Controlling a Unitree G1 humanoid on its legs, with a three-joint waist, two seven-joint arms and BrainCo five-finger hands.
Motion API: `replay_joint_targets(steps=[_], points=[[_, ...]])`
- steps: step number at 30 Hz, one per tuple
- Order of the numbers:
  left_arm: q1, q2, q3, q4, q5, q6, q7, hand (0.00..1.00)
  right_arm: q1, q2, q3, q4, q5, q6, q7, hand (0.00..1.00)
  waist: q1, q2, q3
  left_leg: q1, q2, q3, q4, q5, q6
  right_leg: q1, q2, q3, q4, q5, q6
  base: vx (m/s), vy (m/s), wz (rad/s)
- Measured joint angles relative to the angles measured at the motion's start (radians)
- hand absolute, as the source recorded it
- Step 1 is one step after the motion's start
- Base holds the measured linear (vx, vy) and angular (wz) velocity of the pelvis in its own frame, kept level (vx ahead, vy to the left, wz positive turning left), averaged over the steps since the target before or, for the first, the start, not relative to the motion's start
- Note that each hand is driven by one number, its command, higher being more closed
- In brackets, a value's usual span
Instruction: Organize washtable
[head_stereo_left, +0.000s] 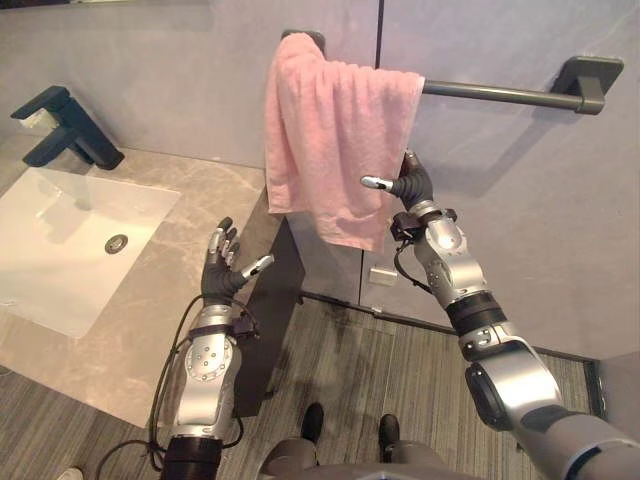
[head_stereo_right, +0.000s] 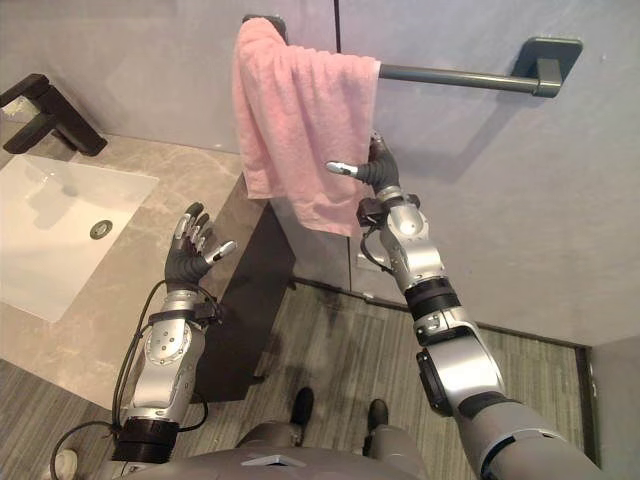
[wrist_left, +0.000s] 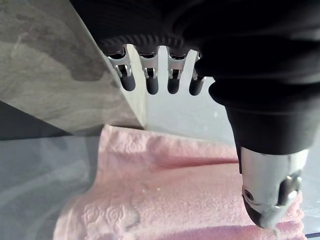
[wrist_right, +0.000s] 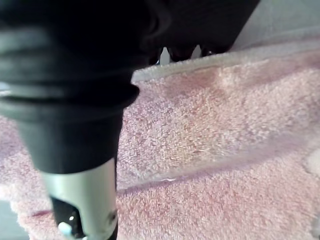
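Pink towel (head_stereo_left: 320, 140) hangs bunched on towel bar (head_stereo_left: 500, 93); spreading likely remains. Right hand (head_stereo_left: 412, 186) at its edge, grip unclear; left hand (head_stereo_left: 222, 272) spread.

pink towel (head_stereo_left: 325, 140), dark grey rail (head_stereo_left: 500, 93), beige marbled counter (head_stereo_left: 200, 200).

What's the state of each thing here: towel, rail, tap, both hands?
rail: wall-mounted, right part bare.
pink towel: draped over the rail's left end, bunched, hanging unevenly.
tap: off, no water running.
left hand: open, holding nothing, beside the counter edge.
right hand: at the towel's right edge; grip unclear.
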Motion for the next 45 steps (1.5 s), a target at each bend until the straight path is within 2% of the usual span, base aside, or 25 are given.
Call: replay_joint_targets(steps=[6, 16, 20, 26, 33, 38, 45], points=[[0.015, -0.003, 0.0, -0.033, 0.001, 0.0, 0.014, 0.0, 0.0, 0.005, 0.039, -0.004, -0.003, 0.0, 0.0, 1.0, -0.007, -0.005, 0.017, 0.0, 0.001, 0.0, 0.001, 0.0, 0.0, 0.0, 0.001, 0.0, 0.002, 0.0, 0.0, 0.0, 0.0, 0.0], [0.027, -0.011, 0.0, -0.042, 0.001, 0.0, 0.019, 0.0, 0.006, 0.031, 0.041, -0.009, 0.0, 0.0, -0.008, 1.0, 0.003, -0.006, 0.034, 0.006, 0.002, 0.009, -0.002, 0.0, 0.0, 0.0, 0.001, 0.01, 0.003, 0.0, 0.0, 0.0, 0.001, -0.03], [0.03, -0.014, -0.001, -0.042, 0.0, 0.0, 0.016, 0.0, 0.095, 0.036, 0.009, -0.094, 0.0, -0.001, -0.013, 1.0, -0.012, -0.006, 0.033, 0.023, 0.002, 0.033, -0.004, -0.003, 0.004, 0.004, 0.003, 0.03, 0.008, 0.0, 0.0, -0.01, 0.009, -0.14], [0.031, -0.013, -0.015, -0.036, 0.0, 0.0, 0.014, 0.0, 0.17, 0.03, -0.014, -0.196, -0.001, -0.001, -0.017, 1.0, -0.014, -0.007, 0.033, 0.05, 0.006, 0.068, -0.01, -0.008, 0.011, 0.015, 0.004, 0.066, 0.008, 0.003, 0.004, 0.0, 0.023, -0.18], [0.024, -0.013, -0.033, -0.003, 0.002, 0.001, 0.008, 0.0, 0.263, 0.006, -0.079, -0.306, 0.0, -0.003, -0.006, 1.0, -0.037, -0.009, 0.031, 0.069, 0.007, 0.141, -0.014, -0.015, 0.02, 0.023, 0.009, 0.133, -0.036, 0.041, 0.015, 0.01, 0.034, -0.3], [0.023, -0.013, -0.049, 0.02, 0.021, 0.004, 0.006, 0.0, 0.332, 0.003, -0.118, -0.389, 0.0, -0.007, 0.001, 1.0, -0.046, -0.021, 0.024, 0.098, 0.009, 0.217, -0.024, -0.028, 0.027, 0.036, 0.022, 0.209, -0.08, 0.076, 0.024, 0.0, 0.026, -0.45], [0.012, -0.013, -0.055, 0.046, 0.026, 0.004, 0.01, 0.0, 0.372, 0.003, -0.124, -0.419, 0.001, -0.01, 0.012, 1.0, -0.067, -0.059, -0.009, 0.123, 0.017, 0.295, -0.023, -0.05, 0.024, 0.052, 0.032, 0.286, -0.132, 0.111, 0.029, 0.02, 0.016, -0.33]])
